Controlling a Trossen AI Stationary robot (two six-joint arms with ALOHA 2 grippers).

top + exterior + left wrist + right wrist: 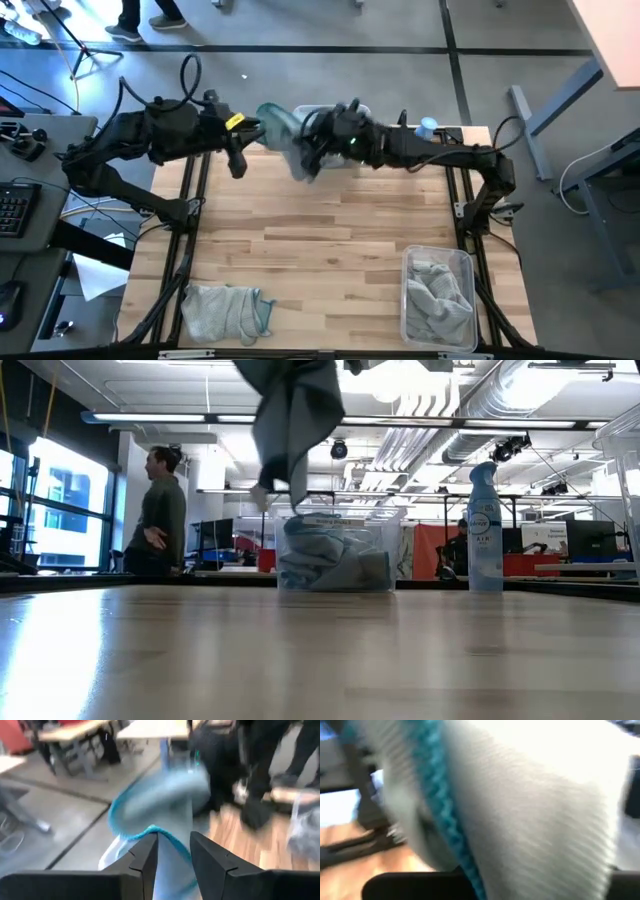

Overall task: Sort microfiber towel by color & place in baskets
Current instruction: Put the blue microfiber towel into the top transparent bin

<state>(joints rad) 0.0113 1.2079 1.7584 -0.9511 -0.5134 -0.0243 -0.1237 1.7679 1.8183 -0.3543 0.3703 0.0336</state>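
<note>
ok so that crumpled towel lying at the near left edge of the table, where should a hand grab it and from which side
Judging by the high view, the crumpled towel lies as a low heap with folds bunched along its right side, where the teal edging shows. A hand would probably do best coming straight down from above and pinching one of those raised folds, since the flatter left part offers little to close on.

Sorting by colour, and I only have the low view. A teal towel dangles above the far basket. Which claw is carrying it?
Observer: The teal towel hangs at the right claw.
Operator: Where is the left one?
Observer: The left claw is open, right beside the towel's teal edging.
Operator: Anything unsorted that I can't see?
Observer: Yes, a towel heap lies at the table edge nearest your camera, on the left arm's side.
</note>
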